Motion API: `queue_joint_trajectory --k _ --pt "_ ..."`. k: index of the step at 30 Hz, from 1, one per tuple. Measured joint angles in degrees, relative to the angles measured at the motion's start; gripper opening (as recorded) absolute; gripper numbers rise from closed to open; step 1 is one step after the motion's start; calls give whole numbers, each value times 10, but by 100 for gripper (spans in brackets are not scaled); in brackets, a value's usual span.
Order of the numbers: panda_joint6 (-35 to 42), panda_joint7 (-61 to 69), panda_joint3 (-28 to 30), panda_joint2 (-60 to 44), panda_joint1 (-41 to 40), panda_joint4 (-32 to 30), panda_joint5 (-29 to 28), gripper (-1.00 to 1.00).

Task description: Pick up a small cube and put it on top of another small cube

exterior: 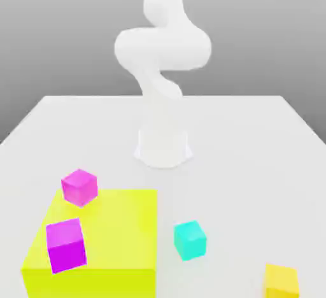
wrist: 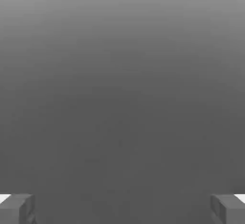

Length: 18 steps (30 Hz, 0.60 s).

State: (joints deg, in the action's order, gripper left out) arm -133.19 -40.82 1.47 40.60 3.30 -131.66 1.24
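Fingers spread wide, nothing between; small yellow cube sits by the table edge (cyan cube nearby).

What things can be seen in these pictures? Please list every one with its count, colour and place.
large block: one, yellow, front of the table toward the exterior view's left.
magenta cubes: two, one at the large block's far corner, one at its near part.
cyan cube: one, on the table just to the exterior view's right of the large block.
small cube: one, yellow, front of the table at the exterior view's right.
table: one, white.
arm: one, white, at the table's far middle.
gripper: one, grey fingers wide apart, nothing between them.
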Motion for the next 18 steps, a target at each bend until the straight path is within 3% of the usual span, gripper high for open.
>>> queue_joint_trajectory --k 9,18 --pt "-51 188 35 -191 101 5 54 0" --pt "-101 360 22 -378 161 9 88 0"
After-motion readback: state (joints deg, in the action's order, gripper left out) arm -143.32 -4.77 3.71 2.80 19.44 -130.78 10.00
